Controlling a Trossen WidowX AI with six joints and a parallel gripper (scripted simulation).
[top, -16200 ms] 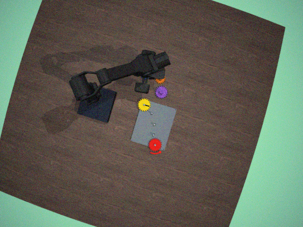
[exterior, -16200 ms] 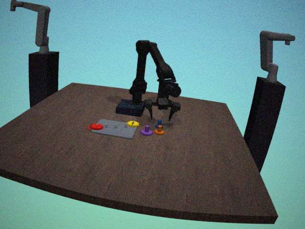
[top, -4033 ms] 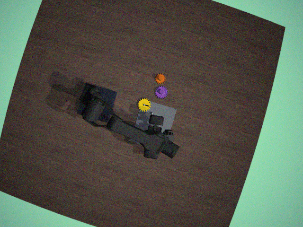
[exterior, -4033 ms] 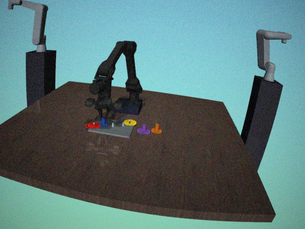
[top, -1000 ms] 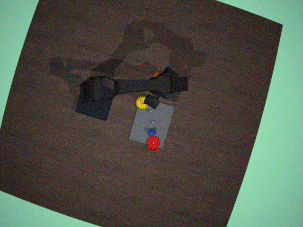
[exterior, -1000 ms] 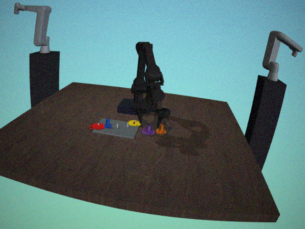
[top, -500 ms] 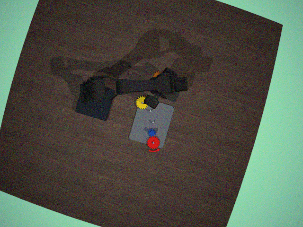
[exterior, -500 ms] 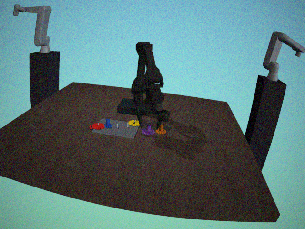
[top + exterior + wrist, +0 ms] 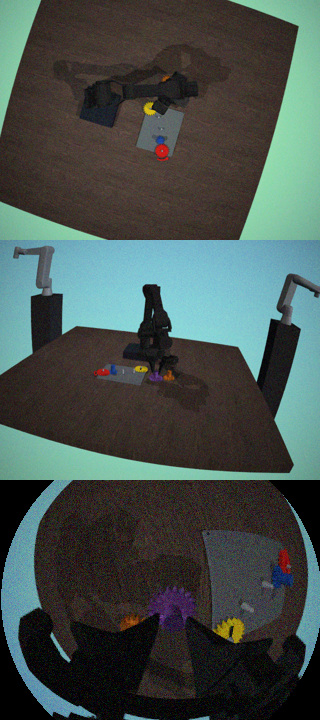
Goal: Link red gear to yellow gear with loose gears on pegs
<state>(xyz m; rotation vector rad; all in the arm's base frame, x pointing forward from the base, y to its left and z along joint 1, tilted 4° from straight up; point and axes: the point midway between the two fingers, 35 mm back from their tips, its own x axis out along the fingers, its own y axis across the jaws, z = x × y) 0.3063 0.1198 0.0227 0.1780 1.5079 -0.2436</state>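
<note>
My gripper (image 9: 156,372) (image 9: 172,619) is partly open. Its fingertips stand close on both sides of the upright stem of the purple gear (image 9: 155,378) (image 9: 172,600), with a narrow gap visible; contact is not clear. The orange gear (image 9: 165,78) (image 9: 169,377) (image 9: 131,621) stands on the table beside it. On the grey board (image 9: 175,129) (image 9: 129,379) (image 9: 230,555) are the red gear (image 9: 160,152) (image 9: 102,372), the blue gear (image 9: 160,140) (image 9: 113,370) (image 9: 282,577) beside it, and the yellow gear (image 9: 147,109) (image 9: 139,370) (image 9: 235,626). Between blue and yellow, two pegs (image 9: 158,117) (image 9: 161,129) are bare. The arm hides the purple gear in the top view.
The arm's dark base (image 9: 98,117) (image 9: 131,352) is behind the board. The yellow gear is close to one finger. The red arrow (image 9: 162,159) curves beside the red gear. Two grey arms (image 9: 45,268) (image 9: 285,294) stand on pedestals beyond the table.
</note>
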